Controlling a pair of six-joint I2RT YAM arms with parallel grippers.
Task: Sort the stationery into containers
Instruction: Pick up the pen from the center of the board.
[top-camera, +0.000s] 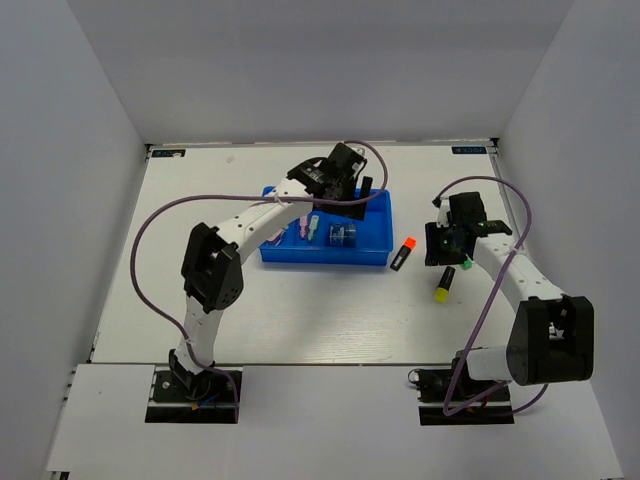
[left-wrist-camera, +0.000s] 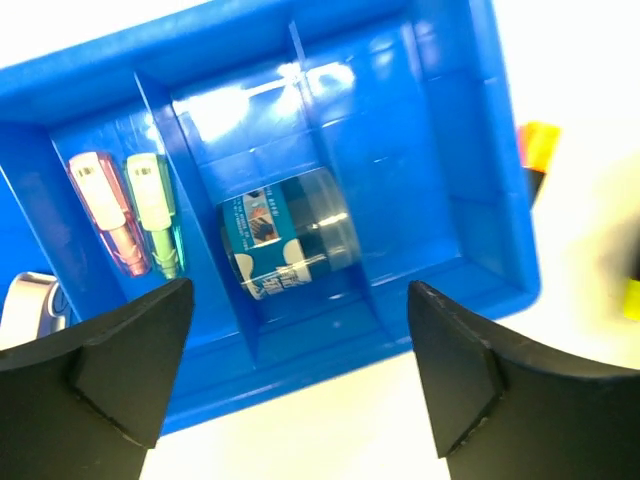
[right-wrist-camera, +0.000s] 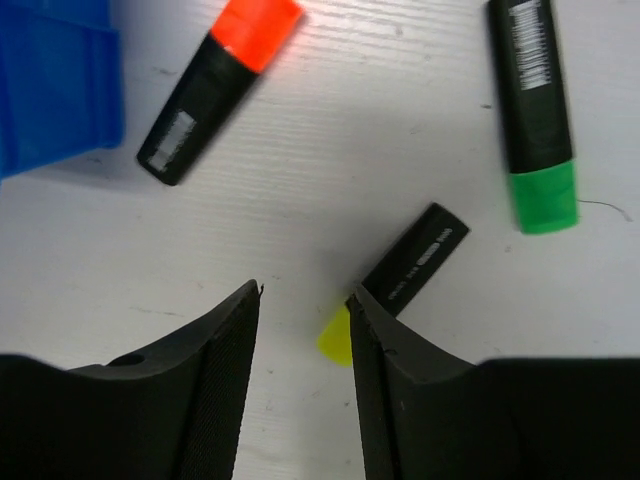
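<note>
Grey walls enclose a white matte surface (top-camera: 300, 310). From above, the glossy blue plastic tray (top-camera: 320, 258) lies mid-surface beneath the left gripper (top-camera: 348, 185); the right gripper (top-camera: 445, 248) hangs to its right.

Left wrist: the jaws are wide apart and empty. A clear tape roll (left-wrist-camera: 290, 235) with an unreadable teal label lies on its side in the middle compartment. The pink piece (left-wrist-camera: 105, 210) and mint piece (left-wrist-camera: 155, 208) lie parallel in the next.

Right wrist: the jaws are parted, gripping nothing. On the surface the orange-capped highlighter (right-wrist-camera: 220, 90) lies diagonal, the green-capped highlighter (right-wrist-camera: 532, 110) points its cap down-frame and bears a barcode, and the yellow-capped highlighter (right-wrist-camera: 405, 272) lies diagonal.
</note>
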